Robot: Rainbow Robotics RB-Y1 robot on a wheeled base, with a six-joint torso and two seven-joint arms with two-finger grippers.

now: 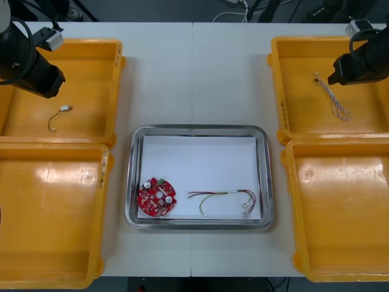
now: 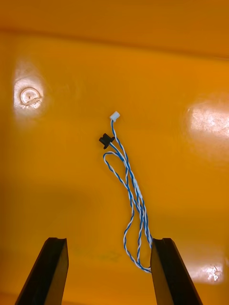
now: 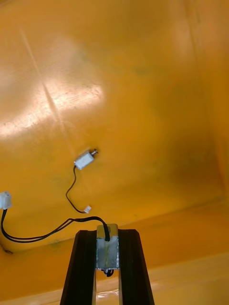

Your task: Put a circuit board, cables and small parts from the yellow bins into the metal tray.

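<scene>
holding a small metal part (image 3: pixel 107 252) clamped between its narrow-set fingers, my left tool (image 3: pixel 108 234) hangs over the far left yellow bin (image 1: pixel 91 73). the part's black cable (image 3: pixel 47 232) trails away from the fingers to a white connector (image 3: pixel 5 200) at the end. a second small metal part (image 3: pixel 85 159) with its own thin lead lies on the bin floor nearby.

hazards, left side:
- the trailing cable may catch the bin wall on the way across the worktop (image 1: pixel 194 73) and tug the part out of the grip.
- the connector may sweep over the second part and drag it along.
- the fingers appear to bear on smooth metal faces, so the part may slip under a quick move.

my right tool (image 2: pixel 109 243) is spread wide above the far right yellow bin (image 1: pixel 285 73), over the twisted blue and white cable (image 2: pixel 129 190). the cable is not centred: its looped end lies right beside one finger and its connectors lie farther out.

hazards, right side:
- a straight descent may set that finger on the loop and pin it instead of enclosing it.
- closing may take one strand only, and the rest would hang loose.

the metal tray (image 1: pixel 137 176) already holds a round red circuit board (image 1: pixel 156 198) and a red and yellow cable (image 1: pixel 222 198). a careless release may land on either, and both arms reaching the tray together may foul each other.
</scene>
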